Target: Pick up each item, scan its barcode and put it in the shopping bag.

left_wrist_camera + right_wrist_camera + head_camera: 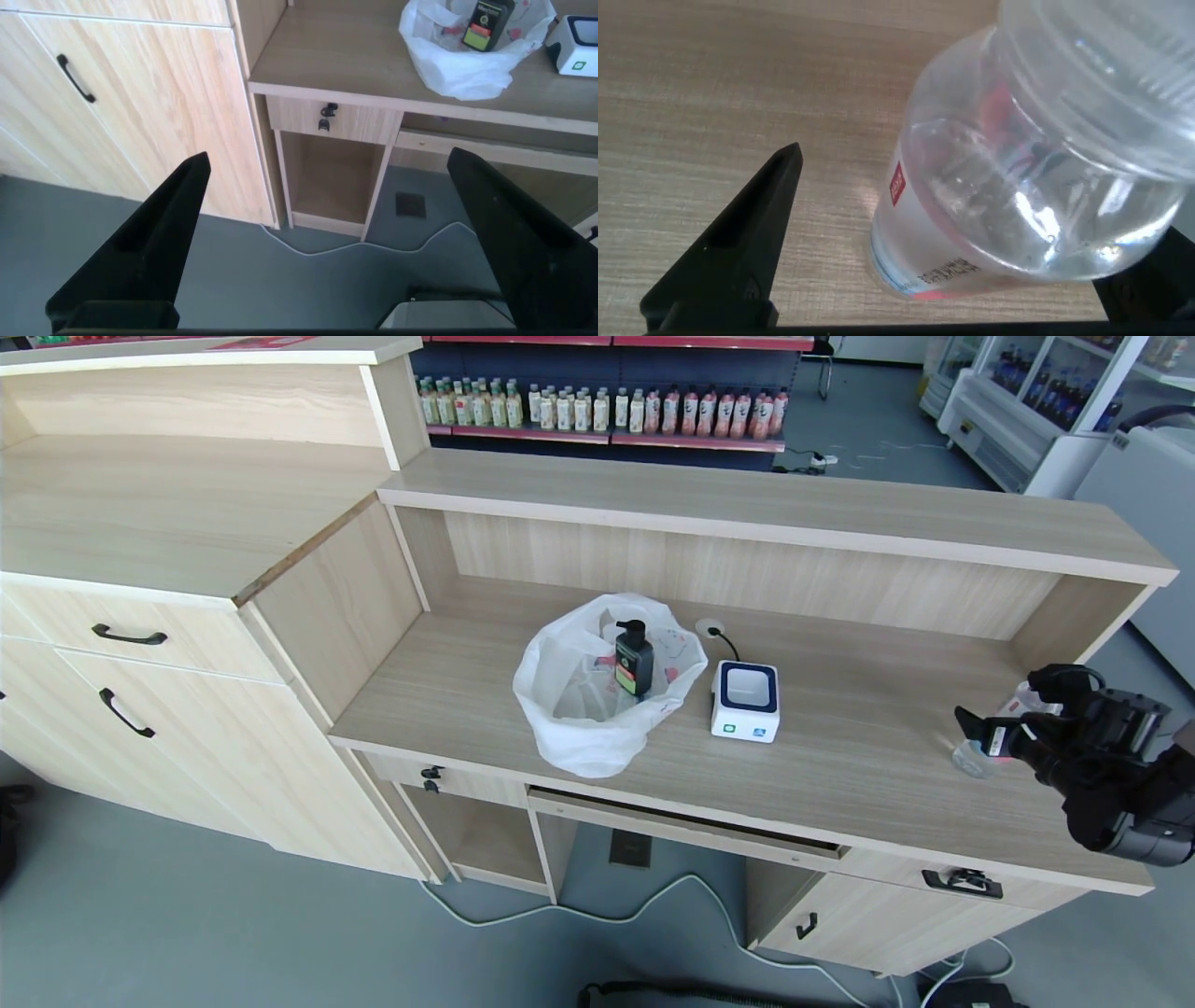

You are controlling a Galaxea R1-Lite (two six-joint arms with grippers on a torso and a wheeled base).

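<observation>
A clear plastic bottle (978,753) with a red-and-white label stands on the wooden counter (859,747) near its right end. My right gripper (1004,719) is open around it. In the right wrist view the bottle (1008,187) sits between the fingers, with a gap to the left finger (738,261). A white shopping bag (583,728) stands open mid-counter with a black pump bottle (634,659) upright inside. The white scanner (745,701) sits just right of the bag. My left gripper (329,163) hangs open and empty above counter height, off the counter's left front.
A tall cabinet (187,523) with drawers adjoins the counter on the left. A raised shelf (766,504) runs along the counter's back. A cable (724,639) leads from the scanner to a hole in the counter. Cords lie on the floor (560,915) below.
</observation>
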